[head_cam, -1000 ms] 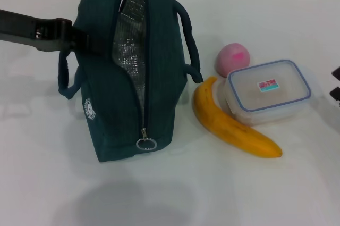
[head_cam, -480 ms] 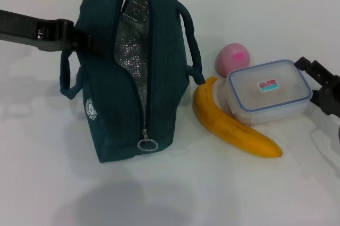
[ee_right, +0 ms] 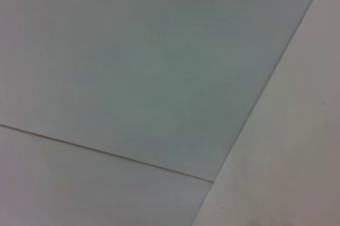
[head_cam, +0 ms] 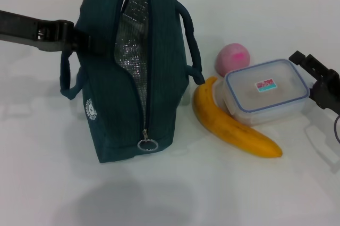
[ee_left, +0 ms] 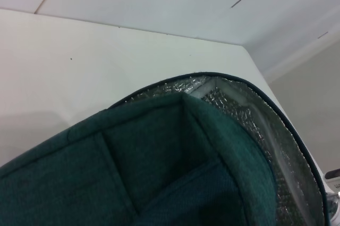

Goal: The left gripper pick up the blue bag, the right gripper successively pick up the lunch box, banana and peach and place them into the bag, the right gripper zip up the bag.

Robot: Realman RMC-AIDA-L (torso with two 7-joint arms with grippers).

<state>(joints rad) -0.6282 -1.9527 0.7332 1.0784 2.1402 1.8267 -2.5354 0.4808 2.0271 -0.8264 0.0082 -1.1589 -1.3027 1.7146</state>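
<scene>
**Teal bag held open on the left, right tool at the lunch box**

Teal-blue fabric fills much of the lower half of what I see from my left wrist: the blue bag (head_cam: 133,72) stands upright on the white surface (head_cam: 175,194), its zipper undone down the front so the silver foil lining (head_cam: 130,50) shows in the gap. The ring-pull (head_cam: 146,144) hangs low on the front, and the round white logo (head_cam: 90,110) faces my left side. My left tool (head_cam: 87,42) reaches in from the left to the upper side of the bag, just above the near handle (head_cam: 68,80); I cannot tell how its fingers stand, since the bag hides their tips.

Right of the bag lie the three things to pack. The banana (head_cam: 228,125) curves along the surface, one end near the bag's far handle (head_cam: 191,45), its middle touching the lunch box (head_cam: 266,97). The lunch box sits flat, lid on, with its pink and teal label (head_cam: 265,84) upward. The peach (head_cam: 232,58) rests just behind the box and the banana's upper end.

My right tool (head_cam: 317,85) comes in from the right edge, its fingers spread, one dark finger (head_cam: 305,62) beside the box's far right corner. It grips nothing. My right wrist view shows only pale flat panels.
</scene>
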